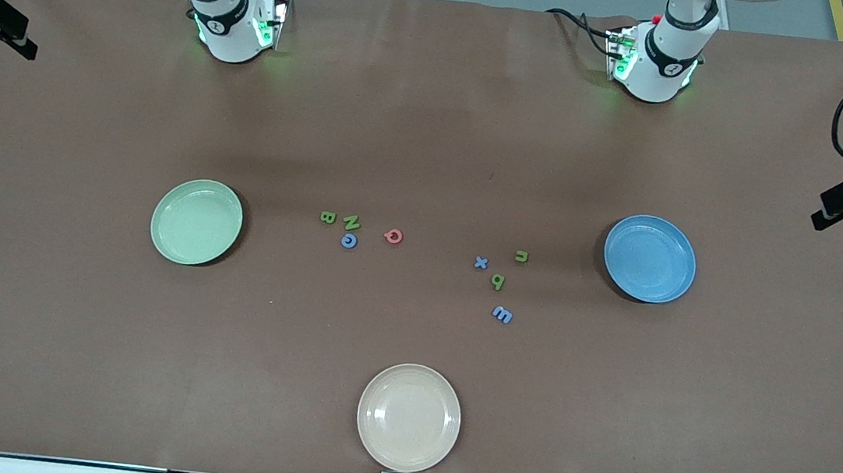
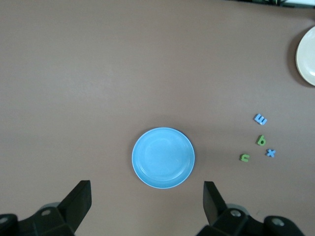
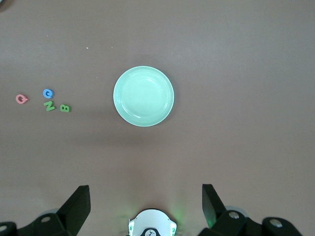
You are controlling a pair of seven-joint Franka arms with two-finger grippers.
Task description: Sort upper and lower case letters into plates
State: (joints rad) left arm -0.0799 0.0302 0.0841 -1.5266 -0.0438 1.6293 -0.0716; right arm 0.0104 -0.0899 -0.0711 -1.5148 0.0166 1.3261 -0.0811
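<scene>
Flanking scattered letters (image 1: 392, 236): two plates (image 1: 197, 221).

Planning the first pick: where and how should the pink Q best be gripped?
Probably from straight above, fingers across the outer ring of the pink Q: it lies flat on the table, apart from the blue C, so both sides look free.

A pale green round plate (image 1: 197, 221) sits toward the right arm's end of the brown table (image 1: 434, 112), a blue round plate (image 1: 649, 258) toward the left arm's end. Between them lie 2 clusters of 4 small foam letters: capitals (image 1: 350, 230) beside the former, lowercase (image 1: 498, 281) beside the latter. A cream-beige round plate (image 1: 409, 417) lies nearest the front camera.
</scene>
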